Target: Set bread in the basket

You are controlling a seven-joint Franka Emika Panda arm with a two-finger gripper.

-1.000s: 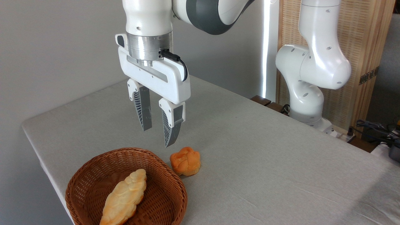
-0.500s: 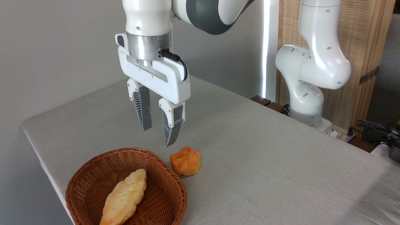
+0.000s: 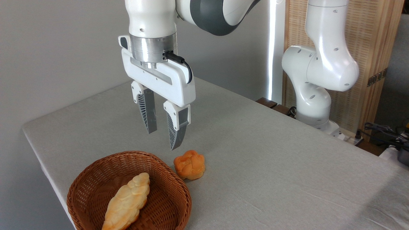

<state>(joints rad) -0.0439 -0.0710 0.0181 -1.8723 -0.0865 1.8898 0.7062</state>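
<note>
resting beside the basket (image 3: 96, 179), the bread (image 3: 189, 164) looks orange-brown, knotted.

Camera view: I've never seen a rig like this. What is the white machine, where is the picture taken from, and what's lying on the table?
One fixed camera looks across a grey table. The white machine is a robot arm; its two-fingered pincer hangs open in the air, holding nothing. Just below it, on the table, sits a small orange-brown bun, right beside a round wicker basket. A longer, paler braided loaf already lies in the basket.
</note>
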